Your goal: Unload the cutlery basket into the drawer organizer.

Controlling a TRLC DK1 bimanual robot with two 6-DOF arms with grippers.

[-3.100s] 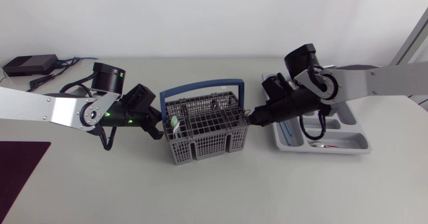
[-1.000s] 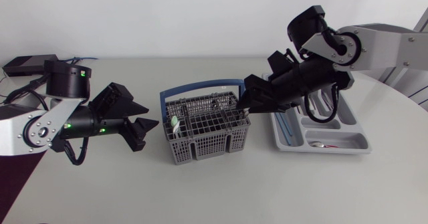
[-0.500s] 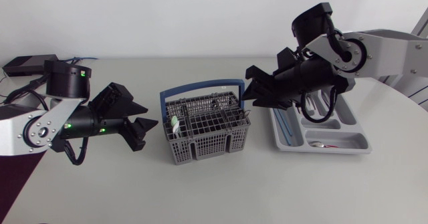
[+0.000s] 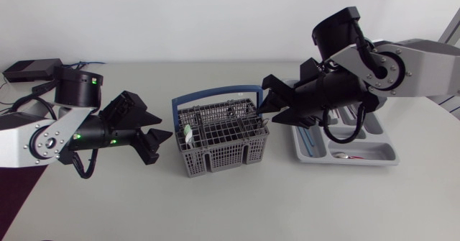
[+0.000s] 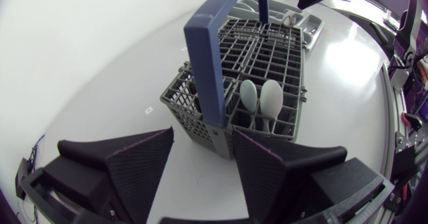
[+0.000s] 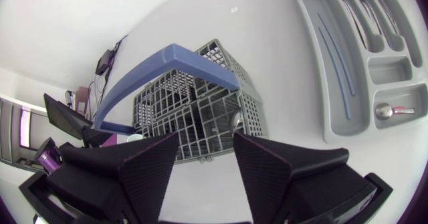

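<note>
Grey plastic cutlery basket [image 4: 221, 142], lattice walls, blue handle [image 4: 208, 95] arched upright over it. It stands mid-tabletop [image 4: 237, 205] between the two arms, presumably so that either can reach into it. Contents seen: two pale spoons [image 5: 261, 98], bowls up, in a compartment at the end facing the left hand [image 4: 162, 128]. A metal spoon shows in a cell at the end facing the right hand. The other cells are too dark to judge.

Grey drawer organizer [image 4: 392, 160], flat on the tabletop just beside the basket on the right arm's side, not touching it. The short carry looks like the reason for that position. It holds one metal spoon [image 6: 386, 110], pinkish at the stem, in a small end compartment, and two blue strips [image 6: 332, 42] in a long one. Some metal pieces lie in the far slots, too small to tell apart.

Left hand: open and empty, fingers spread, raised above the tabletop and tilted down. It points at the basket's near end, close but not touching. Well lined up for the two pale spoons, I would say.

Right hand [image 4: 267, 98]: open and empty, fingers wide apart. It appears raised over the basket's organizer-side end and tilted down toward it, likely posed to dip in from above.

Markings: none legible on basket, organizer or arms. Green lights [image 4: 108, 139] glow on the left arm.

Task judged well along.
</note>
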